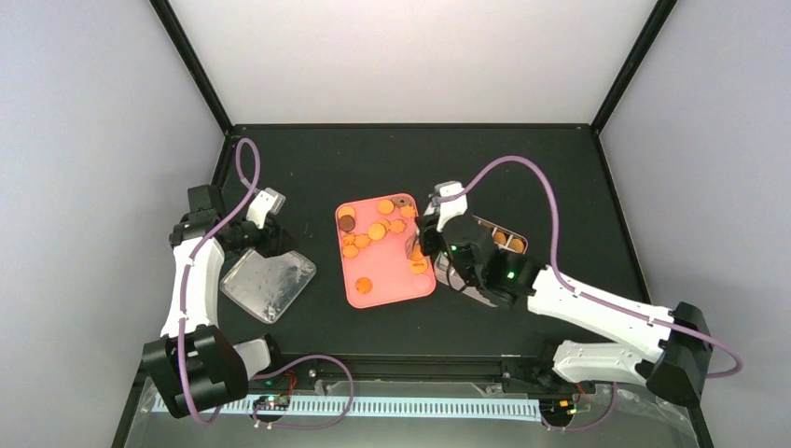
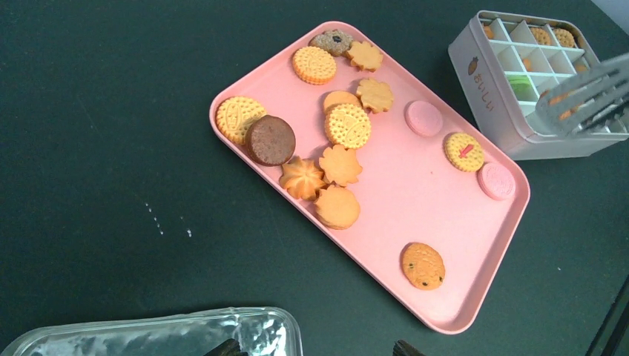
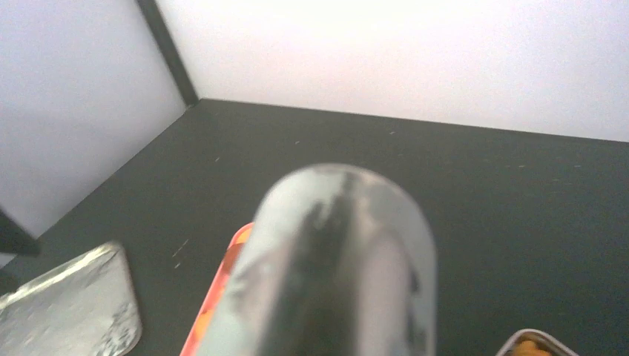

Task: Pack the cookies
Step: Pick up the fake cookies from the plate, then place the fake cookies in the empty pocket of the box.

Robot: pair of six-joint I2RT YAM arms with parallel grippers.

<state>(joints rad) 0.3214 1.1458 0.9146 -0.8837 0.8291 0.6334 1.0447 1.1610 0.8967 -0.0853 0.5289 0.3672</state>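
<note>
Several cookies (image 2: 346,126), mostly orange with one dark brown and two pink, lie on a pink tray (image 2: 415,200) at the table's middle (image 1: 392,280). A white compartment box (image 2: 489,89) stands right of the tray with a few cookies (image 1: 504,241) in its cells. My right gripper (image 1: 437,229) is shut on metal tongs (image 2: 586,96), whose tips hover over the tray's right edge. The tongs' looped end (image 3: 334,267) fills the right wrist view and hides the fingers. My left gripper (image 2: 315,350) is open and empty, left of the tray.
A clear plastic lid (image 1: 269,283) lies on the table under my left gripper; it also shows in the left wrist view (image 2: 148,337). The right arm covers much of the box from above. Black frame posts and white walls bound the table.
</note>
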